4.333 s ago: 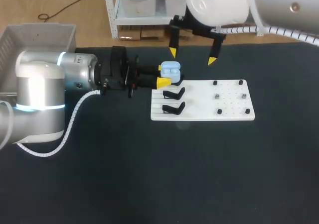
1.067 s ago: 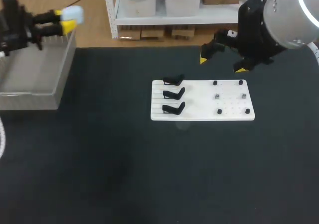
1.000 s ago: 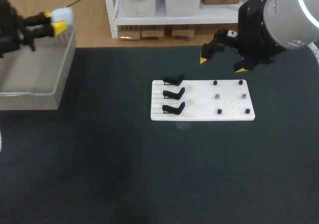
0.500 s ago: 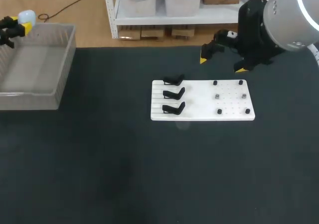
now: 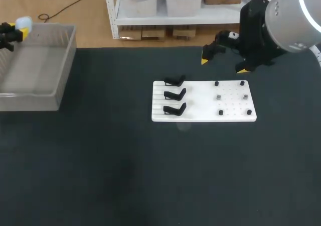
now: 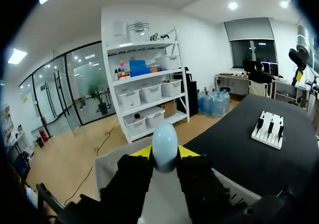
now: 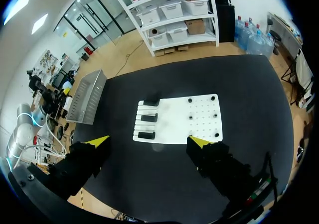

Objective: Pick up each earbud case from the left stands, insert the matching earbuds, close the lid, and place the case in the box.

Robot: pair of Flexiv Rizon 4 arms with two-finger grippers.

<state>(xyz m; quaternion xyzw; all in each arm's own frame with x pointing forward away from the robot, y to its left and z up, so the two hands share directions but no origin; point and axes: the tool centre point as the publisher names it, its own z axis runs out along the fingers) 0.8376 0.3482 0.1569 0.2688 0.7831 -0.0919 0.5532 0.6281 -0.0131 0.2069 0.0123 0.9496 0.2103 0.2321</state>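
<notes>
Left gripper (image 5: 11, 31) sits at the far left of the head view, its yellow tips clamped from both sides on the pale blue case (image 5: 23, 22). In the left wrist view the same gripper (image 6: 164, 152) pinches the case (image 6: 164, 145) between its fingers (image 6: 141, 152). The case is closed, and its rounded end stands up past the tips. It is held in the air over the grey box (image 5: 40, 60), near the box's far rim and not touching it. The box's floor (image 6: 107, 165) shows under the fingers, and the board (image 6: 269, 128) lies well off on the dark table (image 6: 234, 149).

The right gripper (image 5: 222, 66) hangs above the table (image 5: 150, 171) just beyond the far edge of the white board (image 5: 200, 105). Its fingers are spread wide and hold nothing. From its wrist camera the right gripper (image 7: 149, 141) looks down at a slant, and the tips stand apart on either side of the board's (image 7: 174, 122) near edge.

Three black stands (image 5: 174, 94) sit in a column on the board's left part, also seen at (image 7: 148, 118). Small dark pegs (image 5: 219, 97) dot the right part. The box (image 7: 87, 97) lies well apart from the board, at the table's left end.
</notes>
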